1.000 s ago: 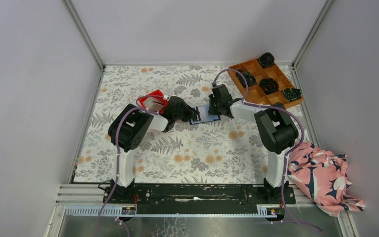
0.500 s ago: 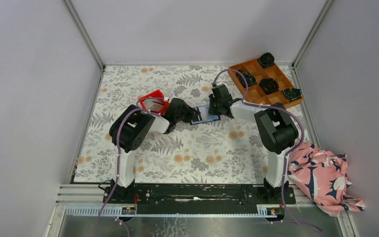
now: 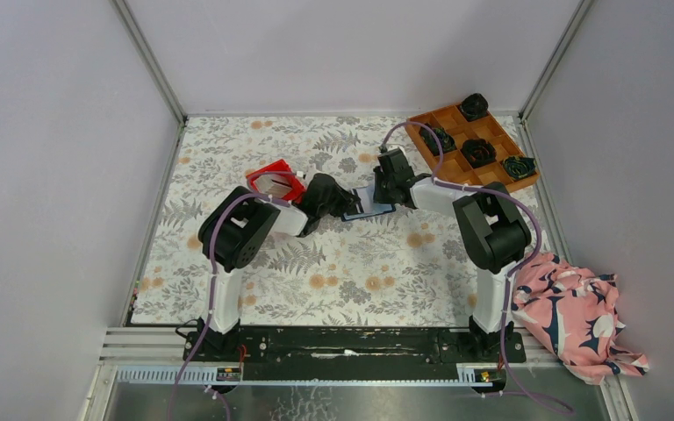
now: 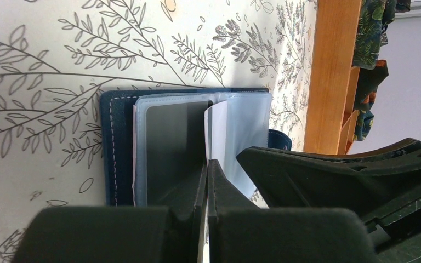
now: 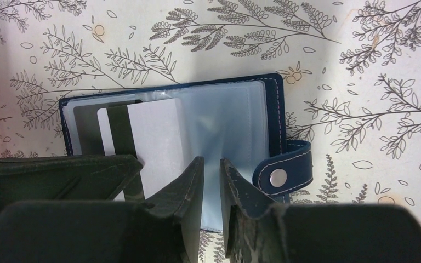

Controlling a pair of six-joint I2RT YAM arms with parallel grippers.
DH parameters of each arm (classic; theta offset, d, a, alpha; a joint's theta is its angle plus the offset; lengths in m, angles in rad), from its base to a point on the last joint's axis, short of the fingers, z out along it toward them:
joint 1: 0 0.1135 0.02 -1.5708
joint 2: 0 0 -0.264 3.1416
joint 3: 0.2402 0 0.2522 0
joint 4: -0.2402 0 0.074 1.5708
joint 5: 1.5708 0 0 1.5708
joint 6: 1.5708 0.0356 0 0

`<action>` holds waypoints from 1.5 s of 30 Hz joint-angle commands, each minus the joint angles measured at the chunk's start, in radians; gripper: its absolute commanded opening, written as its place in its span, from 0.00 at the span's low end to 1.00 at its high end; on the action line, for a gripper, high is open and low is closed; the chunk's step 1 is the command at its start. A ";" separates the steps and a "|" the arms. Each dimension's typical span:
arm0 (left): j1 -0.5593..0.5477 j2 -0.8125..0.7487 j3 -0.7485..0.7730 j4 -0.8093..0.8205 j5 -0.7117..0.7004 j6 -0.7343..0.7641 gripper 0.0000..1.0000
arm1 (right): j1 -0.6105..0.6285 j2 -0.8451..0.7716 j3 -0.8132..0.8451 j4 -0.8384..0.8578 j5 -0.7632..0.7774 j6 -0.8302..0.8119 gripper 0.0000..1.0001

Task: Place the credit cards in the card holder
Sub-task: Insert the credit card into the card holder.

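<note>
The navy card holder [image 5: 274, 118] lies open on the flowered table, its snap tab [image 5: 285, 172] to the right; it is also in the top view [image 3: 367, 209]. My left gripper [image 4: 208, 164] is shut on a white credit card [image 4: 215, 131], seen edge-on, with its far end at the clear pockets [image 4: 246, 123]. In the right wrist view the same white card [image 5: 156, 142] with a dark stripe lies over the left pockets. My right gripper [image 5: 212, 164] hovers at the pale pocket leaf [image 5: 225, 126], jaws narrowly apart, nothing pinched. No orange-tan card shows.
A red bin [image 3: 274, 180] sits just behind the left arm. A wooden grid tray [image 3: 474, 145] with dark fabric bundles stands at the back right. Pink patterned cloth [image 3: 579, 316] lies off the table's right edge. Both grippers [image 3: 344, 209] [image 3: 377, 200] meet at the holder.
The left arm has shifted slightly right, toward the card holder, with the card in it. The right gripper has stayed at the holder.
</note>
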 commanded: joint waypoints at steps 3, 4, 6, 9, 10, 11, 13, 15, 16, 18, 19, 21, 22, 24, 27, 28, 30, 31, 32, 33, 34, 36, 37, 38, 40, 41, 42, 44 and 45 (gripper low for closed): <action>-0.038 0.067 0.015 -0.161 -0.057 0.048 0.00 | 0.000 0.041 -0.025 -0.156 0.009 -0.005 0.25; -0.041 0.069 0.017 -0.163 -0.061 0.048 0.00 | 0.001 0.040 -0.024 -0.158 0.009 -0.006 0.25; -0.046 0.070 0.023 -0.168 -0.073 0.048 0.00 | 0.000 0.034 -0.024 -0.161 0.008 -0.008 0.25; -0.055 0.068 0.029 -0.181 -0.095 0.056 0.00 | 0.000 0.009 -0.030 -0.159 0.017 -0.013 0.27; -0.057 0.068 0.034 -0.189 -0.101 0.059 0.00 | 0.001 -0.006 -0.033 -0.156 0.027 -0.015 0.29; -0.060 0.070 0.039 -0.196 -0.105 0.062 0.00 | 0.001 -0.021 -0.031 -0.161 0.040 -0.018 0.30; -0.063 0.069 0.041 -0.206 -0.112 0.066 0.00 | 0.001 -0.036 -0.020 -0.175 0.068 -0.023 0.33; -0.065 0.065 0.042 -0.209 -0.120 0.069 0.00 | 0.001 -0.042 -0.003 -0.190 0.097 -0.029 0.37; -0.066 0.065 0.042 -0.211 -0.120 0.069 0.00 | -0.002 -0.041 0.006 -0.198 0.107 -0.031 0.38; -0.067 0.065 0.042 -0.215 -0.123 0.072 0.00 | -0.008 -0.038 0.015 -0.204 0.117 -0.031 0.40; -0.066 0.063 0.040 -0.216 -0.125 0.072 0.00 | -0.014 -0.040 0.015 -0.200 0.117 -0.030 0.40; -0.066 0.062 0.040 -0.220 -0.127 0.076 0.00 | -0.022 -0.047 0.015 -0.195 0.127 -0.030 0.41; -0.066 0.061 0.040 -0.224 -0.130 0.076 0.00 | -0.025 -0.048 0.017 -0.196 0.135 -0.032 0.41; -0.066 0.059 0.040 -0.228 -0.132 0.079 0.00 | -0.037 -0.053 0.018 -0.194 0.141 -0.035 0.41; -0.066 0.057 0.039 -0.232 -0.133 0.083 0.00 | -0.056 -0.060 0.018 -0.186 0.148 -0.040 0.41; -0.066 0.056 0.038 -0.232 -0.135 0.083 0.00 | -0.064 -0.061 0.020 -0.183 0.151 -0.042 0.41; -0.067 0.057 0.037 -0.232 -0.136 0.084 0.00 | -0.076 -0.056 0.028 -0.186 0.156 -0.047 0.41; -0.067 0.057 0.037 -0.232 -0.134 0.084 0.00 | -0.081 -0.052 0.034 -0.187 0.157 -0.048 0.41; -0.066 0.056 0.037 -0.231 -0.135 0.084 0.00 | -0.087 -0.047 0.038 -0.186 0.157 -0.049 0.41; -0.066 0.055 0.038 -0.232 -0.135 0.083 0.00 | -0.092 -0.043 0.041 -0.186 0.157 -0.050 0.41; -0.066 0.055 0.038 -0.233 -0.135 0.083 0.00 | -0.098 -0.037 0.047 -0.187 0.156 -0.051 0.41; -0.066 0.056 0.039 -0.234 -0.135 0.085 0.00 | -0.106 -0.027 0.053 -0.189 0.158 -0.048 0.41; -0.067 0.056 0.039 -0.234 -0.135 0.085 0.00 | -0.110 -0.022 0.056 -0.189 0.155 -0.046 0.41; -0.067 0.057 0.040 -0.234 -0.134 0.085 0.00 | -0.113 -0.016 0.057 -0.189 0.149 -0.045 0.40; -0.067 0.057 0.039 -0.233 -0.135 0.083 0.00 | -0.116 -0.004 0.062 -0.192 0.139 -0.043 0.38; -0.066 0.059 0.040 -0.230 -0.133 0.083 0.00 | -0.116 0.002 0.061 -0.192 0.132 -0.041 0.36; -0.066 0.060 0.041 -0.227 -0.128 0.083 0.00 | -0.116 0.006 0.060 -0.193 0.125 -0.040 0.33; -0.068 0.065 0.045 -0.219 -0.120 0.083 0.00 | -0.116 0.011 0.053 -0.192 0.116 -0.035 0.30; -0.068 0.067 0.048 -0.219 -0.118 0.083 0.00 | -0.116 0.010 0.046 -0.188 0.116 -0.030 0.28</action>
